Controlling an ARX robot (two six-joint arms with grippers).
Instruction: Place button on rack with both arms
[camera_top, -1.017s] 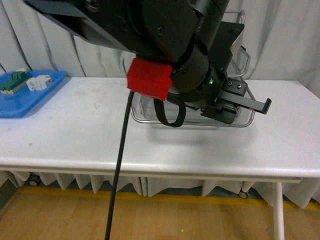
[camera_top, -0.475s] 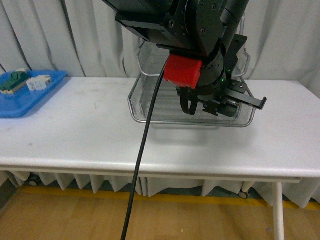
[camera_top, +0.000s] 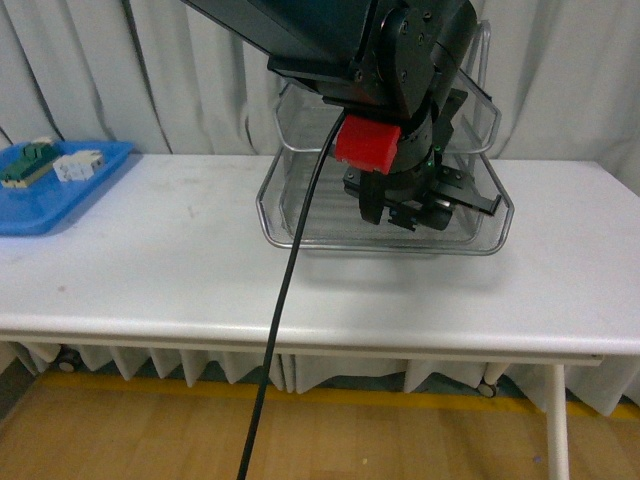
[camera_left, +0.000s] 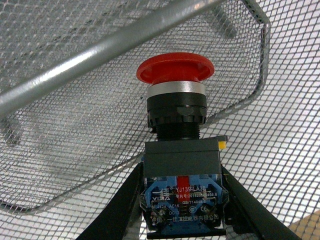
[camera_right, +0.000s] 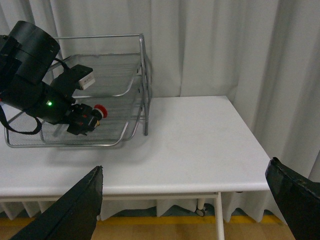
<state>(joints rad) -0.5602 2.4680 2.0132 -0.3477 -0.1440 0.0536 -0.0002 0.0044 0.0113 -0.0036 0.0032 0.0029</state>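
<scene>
Left gripper (camera_left: 182, 220): clamped on the blue-and-black body of the button (camera_left: 176, 125), red cap against the mesh of the rack (camera_left: 125, 37) at its lowest tier. Grip masked by the arm in front view. Right gripper (camera_right: 185, 200): spread wide, empty, well apart from the rack, visible in right wrist view only.

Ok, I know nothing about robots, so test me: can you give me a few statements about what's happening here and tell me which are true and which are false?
1. The left pincer holds the button by its black-and-blue body. True.
2. The right pincer is clamped on the rack. False: it is open and empty, well apart from the rack.
3. The button's red cap faces the rack's wire mesh. True.
4. The blue tray sits inside the rack. False: it lies on the table, near its left end in the front view.
</scene>
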